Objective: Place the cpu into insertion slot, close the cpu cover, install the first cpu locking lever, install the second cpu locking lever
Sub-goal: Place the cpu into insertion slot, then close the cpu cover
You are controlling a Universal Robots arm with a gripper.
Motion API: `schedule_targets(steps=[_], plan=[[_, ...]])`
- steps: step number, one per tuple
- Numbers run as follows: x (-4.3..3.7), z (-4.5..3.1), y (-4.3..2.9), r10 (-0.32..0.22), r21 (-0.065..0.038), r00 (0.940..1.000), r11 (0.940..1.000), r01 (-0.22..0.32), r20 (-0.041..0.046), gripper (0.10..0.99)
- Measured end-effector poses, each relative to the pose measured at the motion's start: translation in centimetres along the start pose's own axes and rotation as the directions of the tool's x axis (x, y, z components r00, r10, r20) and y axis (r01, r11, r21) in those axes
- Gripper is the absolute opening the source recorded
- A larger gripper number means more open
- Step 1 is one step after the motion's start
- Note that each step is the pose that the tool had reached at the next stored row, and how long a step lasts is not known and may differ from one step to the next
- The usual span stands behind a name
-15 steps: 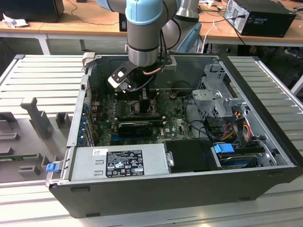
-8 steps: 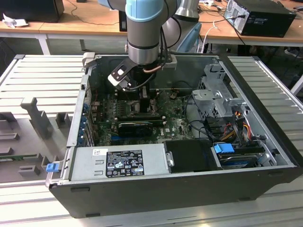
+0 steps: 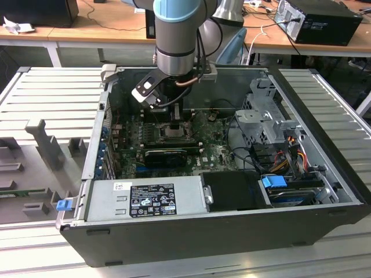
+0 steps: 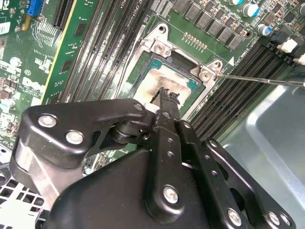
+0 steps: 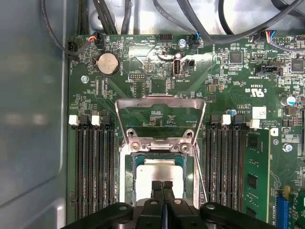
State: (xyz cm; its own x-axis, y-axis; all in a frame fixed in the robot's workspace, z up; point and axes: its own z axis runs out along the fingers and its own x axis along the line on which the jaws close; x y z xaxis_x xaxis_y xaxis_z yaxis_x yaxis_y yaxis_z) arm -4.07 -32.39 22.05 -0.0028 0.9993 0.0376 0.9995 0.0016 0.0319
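Seeing cpu (image 5: 159,168) seated in insertion slot (image 5: 130,162), hand (image 5: 162,184) pinched shut on nothing, tips at its face; calling step one done, leaving cpu cover (image 5: 161,100), hinged up open, plus levers, one wire lever (image 5: 200,172) loose beside slot.

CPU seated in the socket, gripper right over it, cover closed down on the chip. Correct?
Not quite: the cover is not closed. In the first wrist view the cpu cover is swung back off the insertion slot, and the green board shows through its window. The rest holds: the cpu lies in the slot, and the gripper is right over it.
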Motion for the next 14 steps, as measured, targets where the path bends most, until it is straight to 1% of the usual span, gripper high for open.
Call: schedule_targets(steps=[6,9,10,12,14], plan=[[0.02,-0.38,-0.03,0.000,-0.001,1.0000,1.0000,0.000,0.0000,0.106],[0.03,-0.83,-0.01,0.000,-0.001,1.0000,1.0000,0.000,0.0002,0.106],[0.04,-0.84,0.01,0.000,-0.002,1.0000,1.0000,0.000,0.0001,0.106],[0.02,-0.82,0.83,0.000,-0.001,1.0000,1.0000,0.000,0.0015,0.106],[0.03,-0.83,0.84,0.000,-0.001,1.0000,1.0000,0.000,0.0015,0.106]])
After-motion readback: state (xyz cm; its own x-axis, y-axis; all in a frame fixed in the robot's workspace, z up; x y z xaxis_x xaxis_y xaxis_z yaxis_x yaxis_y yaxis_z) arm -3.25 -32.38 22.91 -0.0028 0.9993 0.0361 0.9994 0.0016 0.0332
